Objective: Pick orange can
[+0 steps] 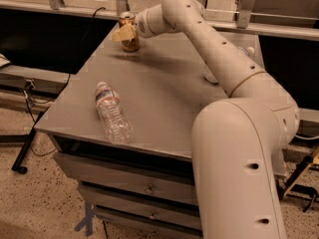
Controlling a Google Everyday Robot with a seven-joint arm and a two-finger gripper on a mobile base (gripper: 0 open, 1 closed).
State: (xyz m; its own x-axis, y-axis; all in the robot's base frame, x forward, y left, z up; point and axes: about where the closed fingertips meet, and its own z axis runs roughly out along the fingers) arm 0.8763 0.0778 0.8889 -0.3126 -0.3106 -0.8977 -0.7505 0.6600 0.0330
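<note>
The orange can stands upright at the far left corner of the grey table; it is orange-brown with a silver top rim. My gripper is at the can's upper part, reaching in from the right, and its tan tip overlaps the can's front. The can's base rests on the table. My white arm sweeps from the lower right up to the can.
A clear plastic water bottle lies on its side near the table's front left. A white-labelled bottle lies mostly hidden behind my arm at the right. Drawers sit under the table. A railing runs behind.
</note>
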